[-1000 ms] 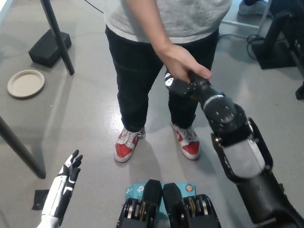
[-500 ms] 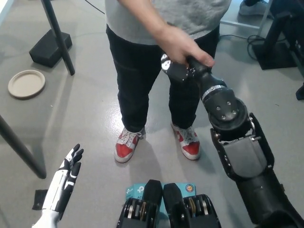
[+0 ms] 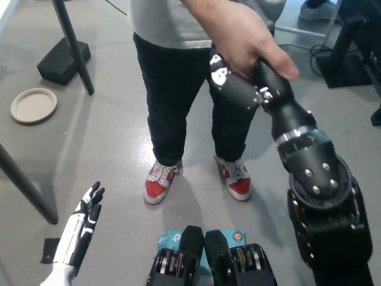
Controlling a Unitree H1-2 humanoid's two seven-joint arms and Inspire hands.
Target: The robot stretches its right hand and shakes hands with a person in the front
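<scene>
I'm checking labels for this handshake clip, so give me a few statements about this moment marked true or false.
1. The person's hand is clasped over the black right hand. True.
2. The white left hand is holding the round plate. False: it hangs low at the left holding nothing, fingers apart; the plate lies on the floor far from it.
3. The person wears red and white shoes. True.
4. The person wears a black top. False: the shirt is grey; the trousers are dark.

Person's hand (image 3: 244, 42) covers most of right robot hand (image 3: 235, 89), fingers hidden. Person (image 3: 190, 71) cut off above the waist by top edge. Left robot hand (image 3: 80, 229) wrist cut off at bottom.
</scene>
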